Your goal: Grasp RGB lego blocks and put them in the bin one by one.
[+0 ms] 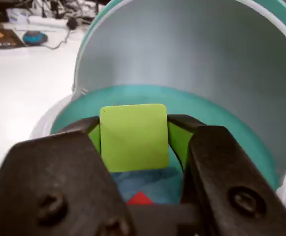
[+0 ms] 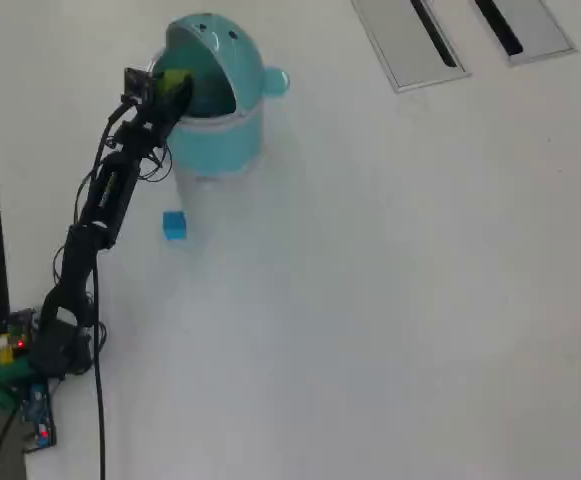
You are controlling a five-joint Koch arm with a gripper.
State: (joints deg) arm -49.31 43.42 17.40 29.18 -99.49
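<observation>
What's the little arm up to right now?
Claw shut on green block, over open bin. Red block already inside. Blue block on table. Path clear.

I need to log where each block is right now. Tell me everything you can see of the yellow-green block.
The yellow-green block is a small, smooth, cube-like plastic piece, its flat square face with rounded corners toward the wrist camera. It sits upright, clamped between the two dark jaws of the tool, which press on its left and right sides. It hangs over the open mouth of the teal bin, touching nothing else. In the overhead view it shows only as a green spot at the bin's opening.
</observation>
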